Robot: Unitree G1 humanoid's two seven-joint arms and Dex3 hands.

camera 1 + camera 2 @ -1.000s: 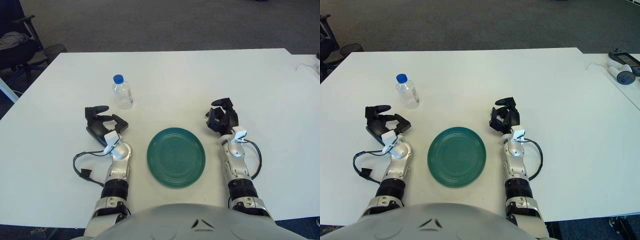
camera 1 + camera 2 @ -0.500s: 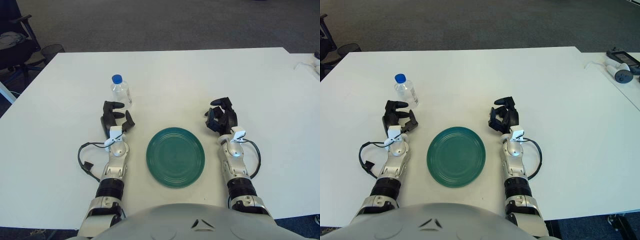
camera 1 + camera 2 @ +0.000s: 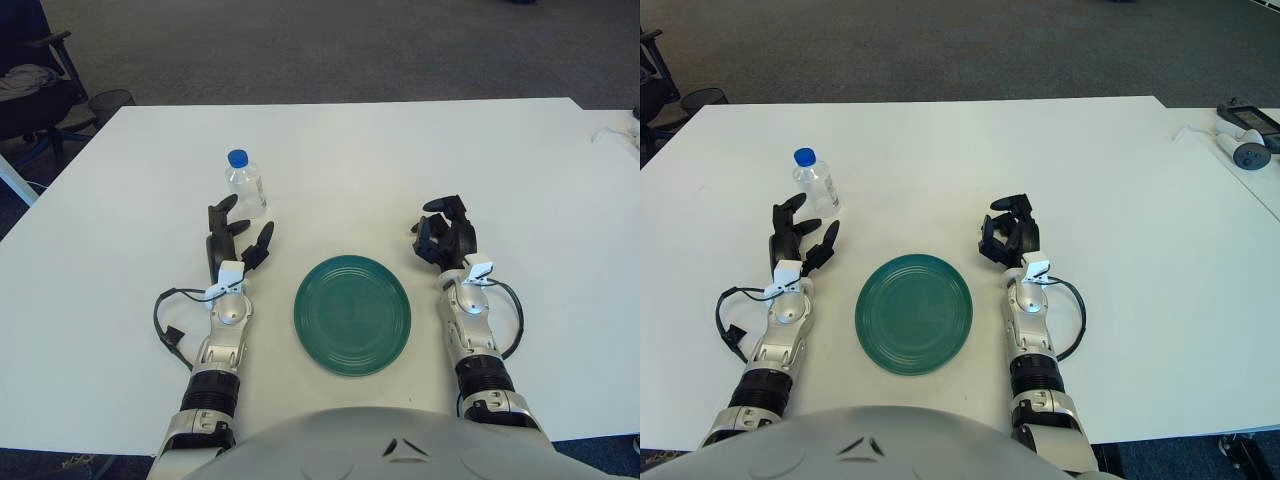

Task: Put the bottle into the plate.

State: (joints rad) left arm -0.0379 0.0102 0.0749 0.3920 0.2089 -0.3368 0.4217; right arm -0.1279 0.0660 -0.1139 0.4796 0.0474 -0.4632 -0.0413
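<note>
Reaching: left hand (image 3: 232,240), fingers spread and empty, just short of small clear plastic bottle with blue cap (image 3: 244,183), upright, beyond-left of round green plate (image 3: 352,314). Wrap fingers around mid-body, avoid tipping. Right hand (image 3: 446,237) curled, empty, beside plate's right rim.

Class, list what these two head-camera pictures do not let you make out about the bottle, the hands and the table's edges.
- Bottle: whether it holds liquid, too small and clear in both views.
- Right hand: its palm, hidden behind its own curled fingers.
- Left hand: gap to the bottle, unclear from above.
- Devices on the side table: cut by the right edge, right eye view.
- Table: near edge hidden by the robot's body.
</note>
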